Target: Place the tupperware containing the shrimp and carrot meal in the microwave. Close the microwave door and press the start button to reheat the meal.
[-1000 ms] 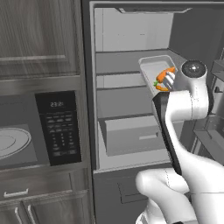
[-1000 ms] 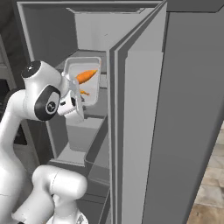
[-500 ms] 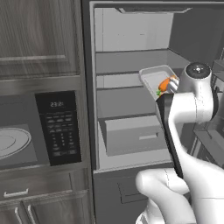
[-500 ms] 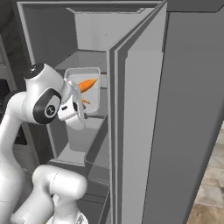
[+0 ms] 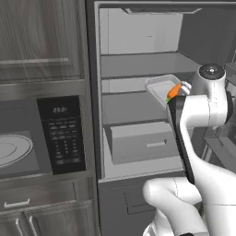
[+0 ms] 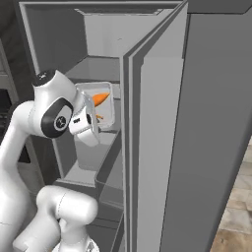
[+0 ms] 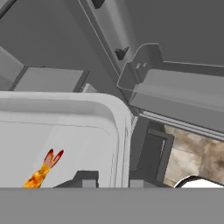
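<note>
**Tupperware in the hand, microwave waiting on the left**

The open fridge (image 5: 138,115) takes up the middle of the scene, its door (image 6: 197,138) swung out to the right. Left of it sits the microwave (image 5: 41,138), keypad lit and white turntable plate (image 5: 11,150) on show, so the cavity looks open and ready. The arm holds high in front of the fridge shelves, and the hand (image 6: 91,120) is clamped on the rim of the tupperware (image 5: 161,87), fingers pinching one edge; the tray hangs tipped in the air just before the middle shelf. Inside lies the carrot (image 6: 101,98), with a shrimp (image 7: 43,170) near the gripped edge. My read: this is the carry. Best done by levelling the tray first so the meal stays put, then swinging left well apart from the fridge frame, and entering the microwave flat above the plate.
</note>
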Tool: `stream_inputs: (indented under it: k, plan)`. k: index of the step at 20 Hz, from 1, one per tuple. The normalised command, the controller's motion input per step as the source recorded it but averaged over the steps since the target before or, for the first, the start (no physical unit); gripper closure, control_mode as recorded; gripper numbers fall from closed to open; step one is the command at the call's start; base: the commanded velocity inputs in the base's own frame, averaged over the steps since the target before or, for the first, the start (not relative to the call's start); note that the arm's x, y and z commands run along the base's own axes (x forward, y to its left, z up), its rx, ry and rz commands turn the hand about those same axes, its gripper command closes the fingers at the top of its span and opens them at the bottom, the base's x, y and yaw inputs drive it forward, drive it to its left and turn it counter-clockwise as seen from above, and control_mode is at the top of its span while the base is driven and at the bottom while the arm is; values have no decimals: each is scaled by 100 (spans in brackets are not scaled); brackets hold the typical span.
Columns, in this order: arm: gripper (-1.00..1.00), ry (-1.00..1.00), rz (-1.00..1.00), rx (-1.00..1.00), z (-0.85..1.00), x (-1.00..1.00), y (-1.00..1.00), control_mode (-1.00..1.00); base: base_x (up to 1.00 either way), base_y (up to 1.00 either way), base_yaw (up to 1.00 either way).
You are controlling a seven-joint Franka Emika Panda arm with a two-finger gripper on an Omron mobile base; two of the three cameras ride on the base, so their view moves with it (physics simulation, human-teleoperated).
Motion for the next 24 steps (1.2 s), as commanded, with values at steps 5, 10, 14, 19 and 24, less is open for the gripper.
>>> stream_inputs:
  k: [5, 10, 14, 19, 24]
  plan:
    - [100, 0, 0, 0, 0, 0, 0, 100, -42, 0, 2]
    - [100, 0, 0, 0, 0, 0, 0, 100, -77, 0, 3]
    - [100, 0, 0, 0, 0, 0, 0, 100, -84, 6, 3]
    - [100, 0, 0, 0, 0, 0, 0, 100, -69, 37, 8]
    - [100, 0, 0, 0, 0, 0, 0, 100, -42, 71, 12]
